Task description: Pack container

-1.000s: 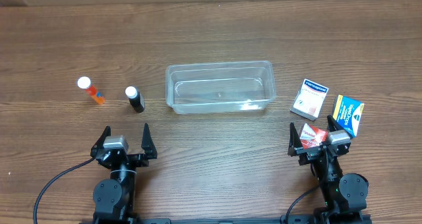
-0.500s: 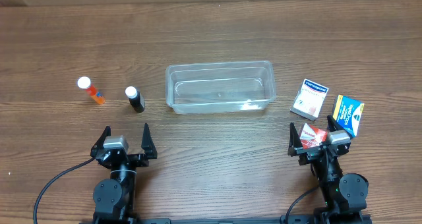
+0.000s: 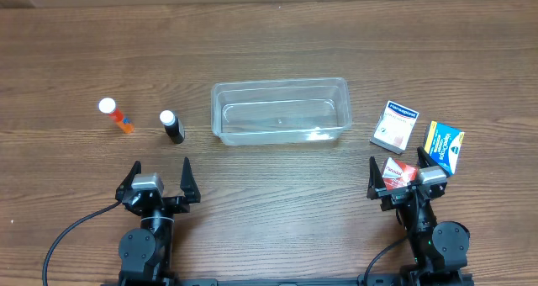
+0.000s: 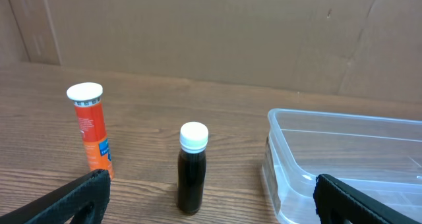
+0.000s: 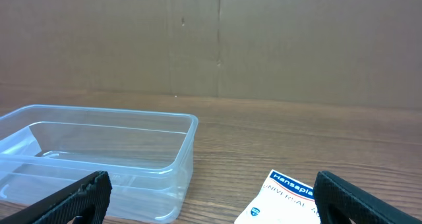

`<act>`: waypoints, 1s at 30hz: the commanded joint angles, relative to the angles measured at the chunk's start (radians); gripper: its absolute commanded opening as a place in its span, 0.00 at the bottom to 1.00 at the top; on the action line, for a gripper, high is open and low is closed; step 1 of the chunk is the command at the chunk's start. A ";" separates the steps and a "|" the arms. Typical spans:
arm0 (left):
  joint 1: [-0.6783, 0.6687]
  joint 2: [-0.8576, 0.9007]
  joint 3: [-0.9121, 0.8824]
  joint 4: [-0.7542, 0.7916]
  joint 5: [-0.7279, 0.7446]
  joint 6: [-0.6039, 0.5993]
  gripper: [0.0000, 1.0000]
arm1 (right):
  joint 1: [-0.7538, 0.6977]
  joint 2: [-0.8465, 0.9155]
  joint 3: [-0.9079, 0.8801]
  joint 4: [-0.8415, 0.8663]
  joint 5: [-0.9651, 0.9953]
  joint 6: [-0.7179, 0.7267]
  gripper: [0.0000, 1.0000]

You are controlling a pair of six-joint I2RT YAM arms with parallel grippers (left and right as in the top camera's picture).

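Observation:
The clear plastic container (image 3: 280, 110) stands empty at the table's middle; it also shows in the left wrist view (image 4: 343, 158) and the right wrist view (image 5: 99, 155). An orange tube with a white cap (image 3: 116, 116) and a dark bottle with a white cap (image 3: 172, 127) stand left of it, both in the left wrist view, tube (image 4: 90, 128), bottle (image 4: 192, 168). A white Hansaplast box (image 3: 395, 124), a blue and yellow box (image 3: 443, 146) and a red box (image 3: 398, 172) lie to the right. My left gripper (image 3: 159, 180) and right gripper (image 3: 398, 179) are open and empty near the front edge.
Brown cardboard walls (image 4: 211, 33) stand behind the wooden table (image 3: 269, 42). The white Hansaplast box also shows low in the right wrist view (image 5: 280, 201), just ahead of the right gripper.

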 commanded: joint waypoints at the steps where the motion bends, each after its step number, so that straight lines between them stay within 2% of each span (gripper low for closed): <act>1: 0.007 -0.009 -0.003 0.002 0.010 0.004 1.00 | 0.002 -0.011 -0.011 0.004 0.006 0.004 1.00; 18: 0.007 -0.009 -0.003 0.005 0.032 0.003 1.00 | 0.002 -0.011 -0.011 0.004 0.006 0.005 1.00; 22: 0.007 -0.009 -0.003 0.004 0.053 -0.001 1.00 | 0.002 -0.011 -0.011 0.004 0.006 0.088 1.00; 30: 0.007 -0.009 0.024 -0.049 0.061 -0.009 1.00 | 0.002 -0.011 -0.006 -0.003 0.008 0.099 1.00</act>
